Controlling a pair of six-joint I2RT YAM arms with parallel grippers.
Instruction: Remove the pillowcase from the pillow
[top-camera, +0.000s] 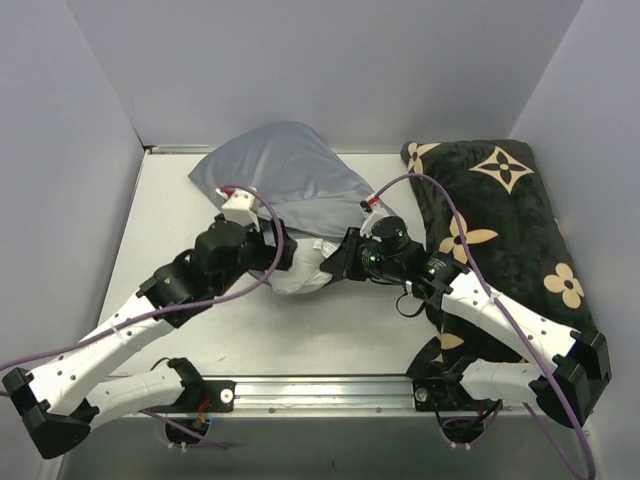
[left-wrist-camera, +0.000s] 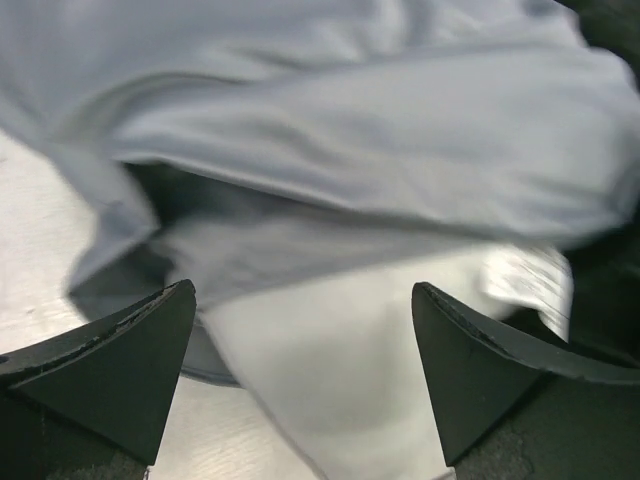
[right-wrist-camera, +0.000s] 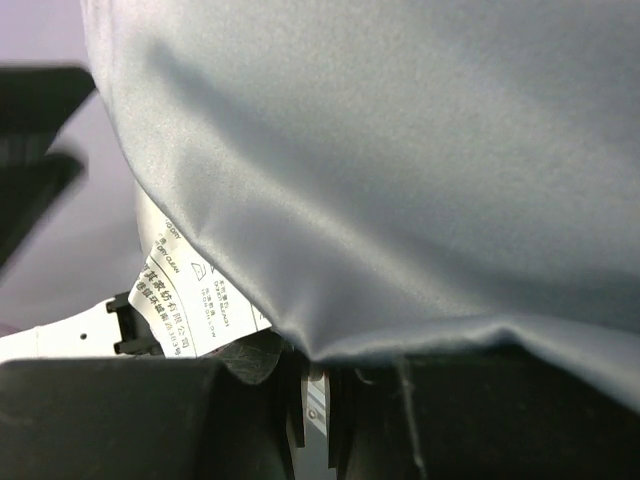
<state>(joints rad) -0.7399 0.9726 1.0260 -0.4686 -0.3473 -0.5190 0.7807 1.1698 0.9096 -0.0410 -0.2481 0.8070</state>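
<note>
The grey pillowcase lies at the table's back middle and still covers most of the pillow. The white pillow sticks out of its near end. My left gripper is open at that end. In the left wrist view its jaws stand wide apart with the white pillow between them and the pillowcase above. My right gripper is at the pillowcase's near right edge. In the right wrist view it is shut on the hem of the pillowcase, next to the pillow's printed white tag.
A black plush cushion with tan flower motifs lies along the right side, close behind my right arm. The grey table is walled at the back and both sides. A metal rail runs along the near edge.
</note>
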